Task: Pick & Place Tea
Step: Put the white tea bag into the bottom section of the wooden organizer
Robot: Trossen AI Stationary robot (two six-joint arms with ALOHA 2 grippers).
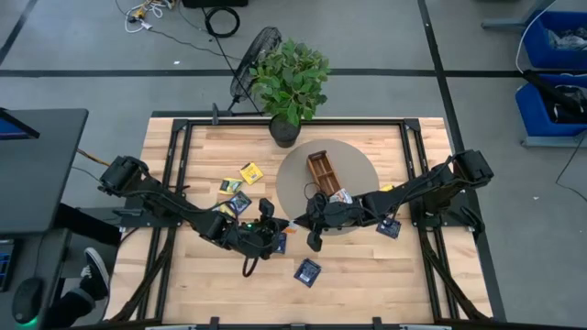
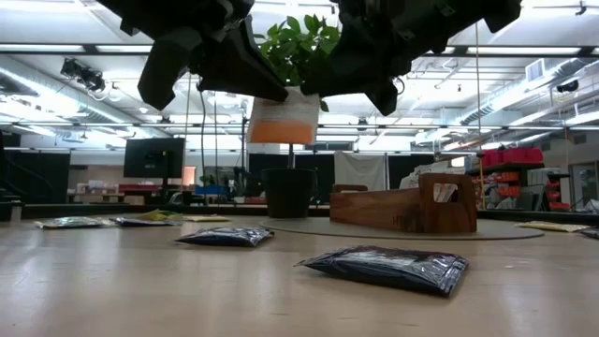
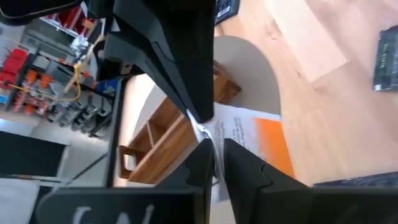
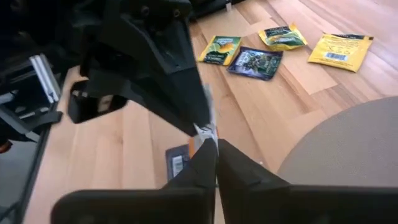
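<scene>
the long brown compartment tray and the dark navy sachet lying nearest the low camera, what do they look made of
The long brown compartment tray looks like wood with a matte finish: visible grain and thick cut walls. The dark navy sachet looks like glossy foil or plastic film: it glints and wrinkles, though which one is unclear.

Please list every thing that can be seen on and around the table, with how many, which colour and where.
orange-and-white sachet: 1, in the air above the table, gripped from both sides
navy sachets: about four, flat on the wood, one near the front edge, one right of the mat, one under the left pincer, one among the yellow sachets
yellow and green-and-black sachets: about three, clustered left of the mat
tray: 1, brown wood, on the mat
mat: 1, grey, round, mid-table
plant: 1, green, dark pot, far edge
fan: 1, black, on the floor behind the table
left pincer: shut on the orange-and-white sachet
right pincer: shut on the same sachet
</scene>
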